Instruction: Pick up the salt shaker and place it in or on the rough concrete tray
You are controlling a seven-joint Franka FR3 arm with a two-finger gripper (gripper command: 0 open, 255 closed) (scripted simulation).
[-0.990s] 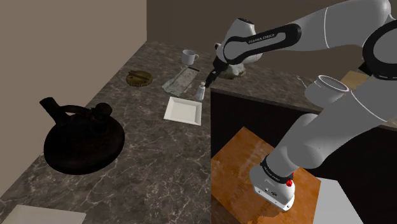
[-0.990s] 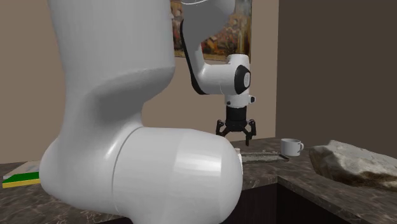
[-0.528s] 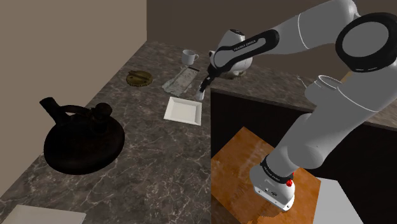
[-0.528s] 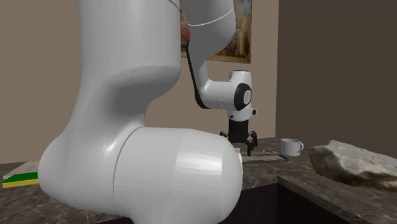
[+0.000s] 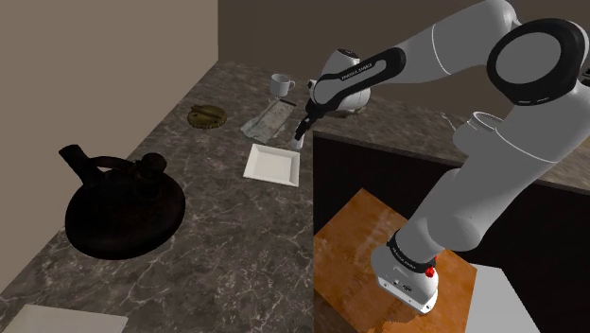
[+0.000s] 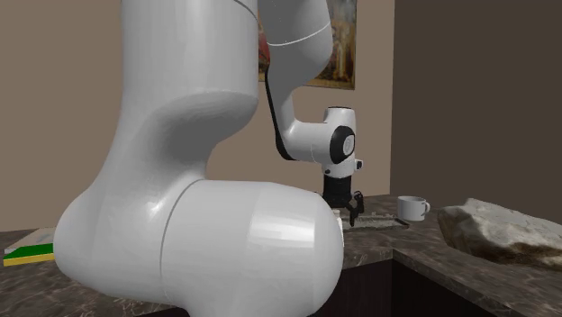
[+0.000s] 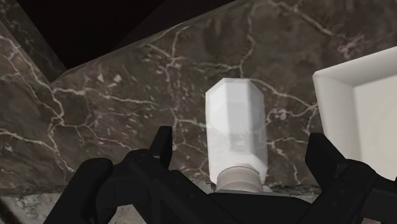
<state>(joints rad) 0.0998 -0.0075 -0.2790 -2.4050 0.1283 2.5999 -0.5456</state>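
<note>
The salt shaker is a pale, faceted bottle with a greyish cap, standing on the dark marble counter. My gripper is low over it and open. Its black fingers stand on either side of the shaker with a gap on each side, so neither touches it. In the shoulder view the gripper covers most of the shaker. The rough grey tray lies flat just beyond the shaker, towards the wall. In the second exterior view the gripper hangs close above the tray.
A white square plate lies beside the shaker. A white mug and a pale rock stand behind the tray. A green round dish and a black kettle sit further along the counter, whose edge drops off just past the shaker.
The gripper has come down from above the counter and now straddles the salt shaker, with its fingers still apart. The shaker and tray have not moved.
</note>
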